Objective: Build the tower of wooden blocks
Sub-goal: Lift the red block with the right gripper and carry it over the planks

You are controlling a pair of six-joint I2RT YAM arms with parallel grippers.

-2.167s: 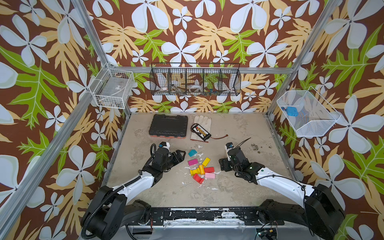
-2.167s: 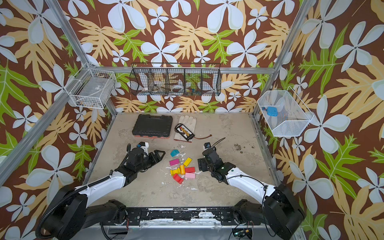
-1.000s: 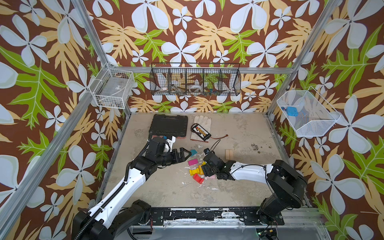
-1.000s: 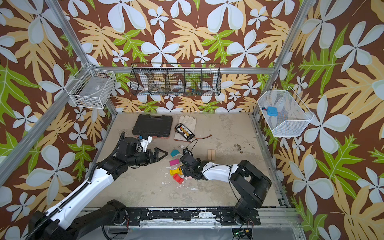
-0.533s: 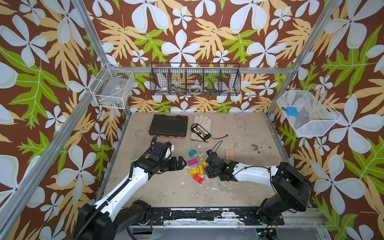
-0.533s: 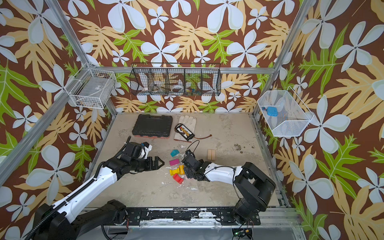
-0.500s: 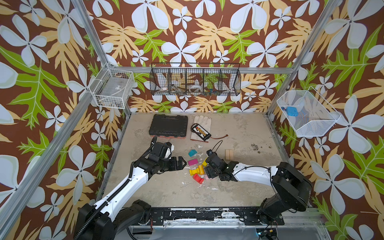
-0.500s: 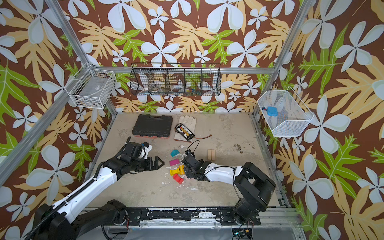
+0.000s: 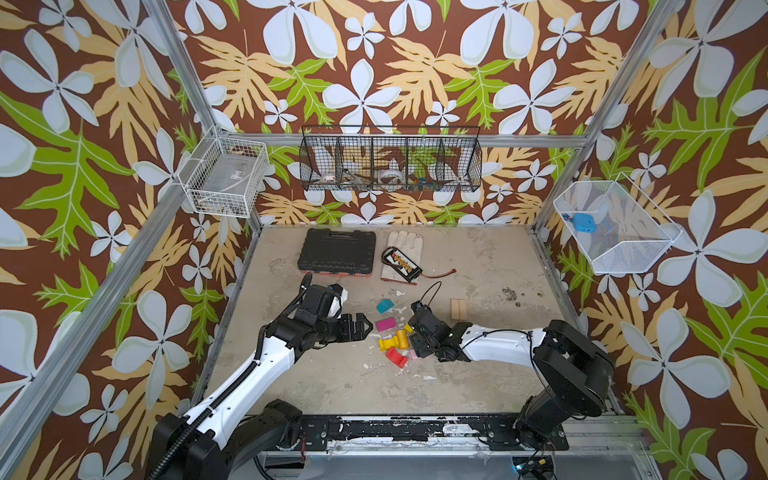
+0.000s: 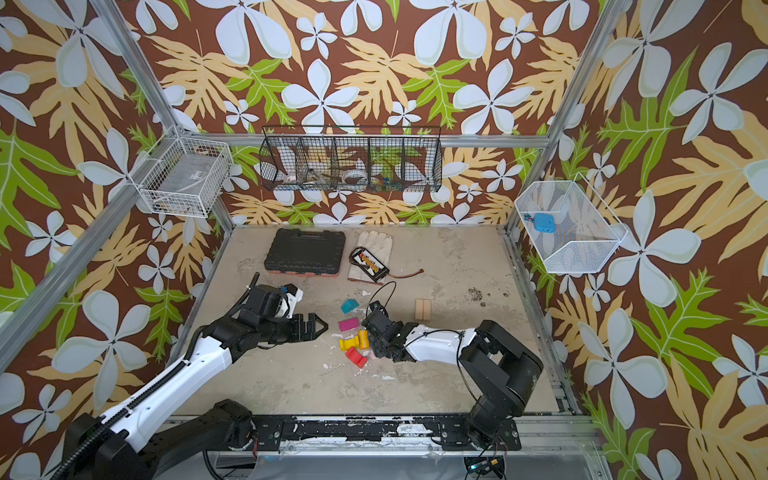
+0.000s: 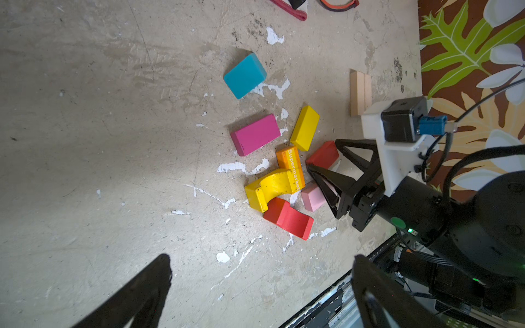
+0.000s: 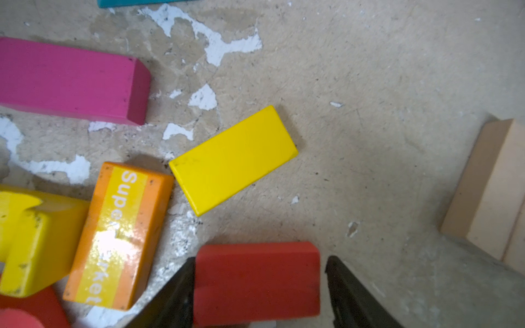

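The wood blocks lie loose on the table in both top views: a teal block [image 9: 385, 306], a magenta bar [image 9: 386, 324], a yellow arch [image 9: 388, 343], a red arch [image 9: 397, 357] and two tan bars [image 9: 458, 309] off to the right. My right gripper [image 12: 260, 259] is low over the cluster, its jaws either side of a flat red block [image 12: 257, 279]. One finger touches it; a thin gap shows at the other. A yellow bar [image 12: 233, 160] and an orange block [image 12: 119, 235] lie just beyond. My left gripper [image 9: 365, 328] hovers wide open and empty, left of the magenta bar. The tower is not in view.
A black tool case [image 9: 336, 251] and a glove with a battery pack [image 9: 401, 262] on it lie at the back. A pink block [image 11: 312, 196] sits beside my right gripper's finger. Wire baskets [image 9: 390, 160] hang on the walls. The black front rail [image 9: 415, 428] runs along the near edge.
My right gripper's jaws have narrowed around the red block. The left gripper has drifted from near the teal block toward the front, staying wide open.
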